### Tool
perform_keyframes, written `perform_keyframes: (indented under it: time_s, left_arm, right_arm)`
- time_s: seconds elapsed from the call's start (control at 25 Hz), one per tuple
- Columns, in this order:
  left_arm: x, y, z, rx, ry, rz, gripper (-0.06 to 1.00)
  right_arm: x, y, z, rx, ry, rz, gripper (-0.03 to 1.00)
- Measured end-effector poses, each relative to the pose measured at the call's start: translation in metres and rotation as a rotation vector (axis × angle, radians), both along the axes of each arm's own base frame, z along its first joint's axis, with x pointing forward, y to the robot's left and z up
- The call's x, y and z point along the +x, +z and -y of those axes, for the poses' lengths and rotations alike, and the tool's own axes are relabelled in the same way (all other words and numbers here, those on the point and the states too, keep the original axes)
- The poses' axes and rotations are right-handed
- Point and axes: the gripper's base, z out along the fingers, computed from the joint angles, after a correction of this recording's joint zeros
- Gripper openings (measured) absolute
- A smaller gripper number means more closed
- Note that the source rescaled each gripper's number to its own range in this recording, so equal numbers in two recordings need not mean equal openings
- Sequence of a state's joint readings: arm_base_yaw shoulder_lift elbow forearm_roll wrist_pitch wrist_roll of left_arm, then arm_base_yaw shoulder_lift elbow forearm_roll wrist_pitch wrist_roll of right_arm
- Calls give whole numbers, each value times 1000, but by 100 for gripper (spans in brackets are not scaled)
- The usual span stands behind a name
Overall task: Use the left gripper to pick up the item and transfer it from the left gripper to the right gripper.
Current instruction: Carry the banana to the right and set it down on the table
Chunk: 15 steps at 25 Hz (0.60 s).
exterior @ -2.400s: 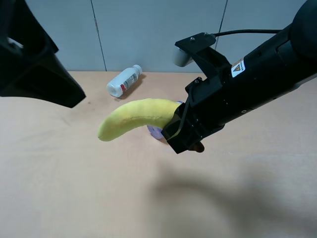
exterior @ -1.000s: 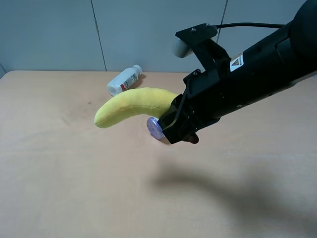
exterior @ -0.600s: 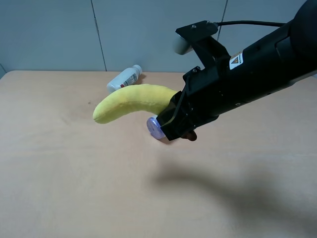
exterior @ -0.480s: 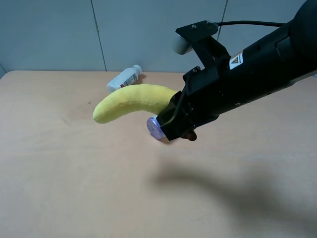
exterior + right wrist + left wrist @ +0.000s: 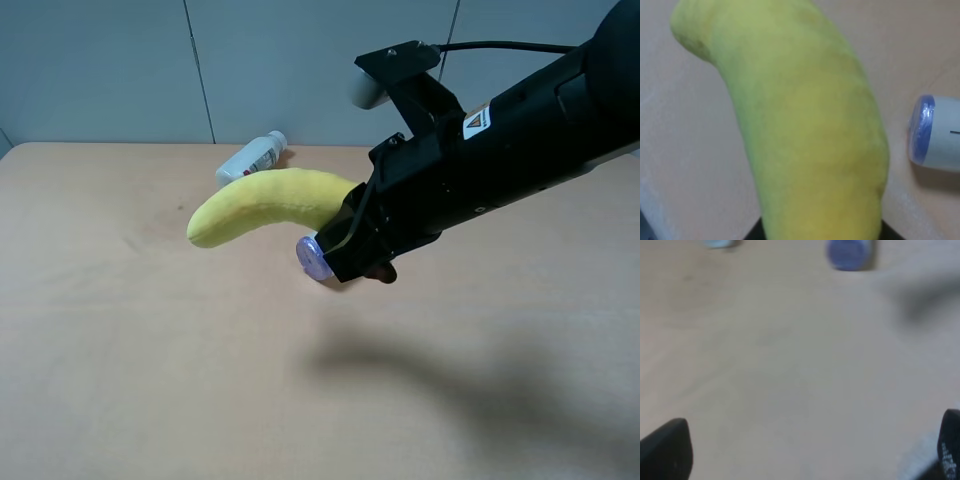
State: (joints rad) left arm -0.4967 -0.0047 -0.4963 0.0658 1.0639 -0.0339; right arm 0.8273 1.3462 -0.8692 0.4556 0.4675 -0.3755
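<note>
Banana: the yellow banana [image 5: 265, 200] hangs in the air over the middle of the tabletop [image 5: 150, 350], clear of it.
Long axis: from where I stand, as in the high view, it runs roughly from 3 o'clock to 9 o'clock, arched with the hump upward.
Pointing: the rounded free end droops toward 8 o'clock. The other end is buried in the right tool [image 5: 348, 240].
Stem end: a small dark brown nub shows just under that tool.
Right tool: clamped around the banana's stem end. Seen from its wrist, the banana [image 5: 810, 140] fills the view, with a sliver of black jaw on either side of it.
Left tool: out of sight from the high view. Its own camera shows the left tool [image 5: 807, 455] with two dark tips spread wide and only blurred tabletop between them.
Can: the can [image 5: 312, 256] lies on its side on the tabletop. Its purple end peeks out under the right tool's tip, at about 5 o'clock from the banana's middle and apart from the fruit. It also shows from the right wrist [image 5: 935, 132] and, blurred, from the left [image 5: 847, 252].
White pill bottle: the white pill bottle [image 5: 250, 163] lies on its side near the far wall, slanting from 1 to 7 o'clock. The banana's hump overlaps its near end from the high view.
In the way: the bulky right arm hides the tabletop toward 3 o'clock.
</note>
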Motion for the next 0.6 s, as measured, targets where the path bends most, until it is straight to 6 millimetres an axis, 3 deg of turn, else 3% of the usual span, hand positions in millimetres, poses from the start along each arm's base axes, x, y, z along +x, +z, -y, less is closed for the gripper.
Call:
perform_keyframes:
  time_s: [0.36,0.6]
  left_arm:
    - [-2,0,5,-1,421,5,98]
    - [-2,0,6,-1,508,6,98]
  right_arm:
    - [1,1,0,11,-8,14,2]
    - [2,2,-1,16,-12,21,2]
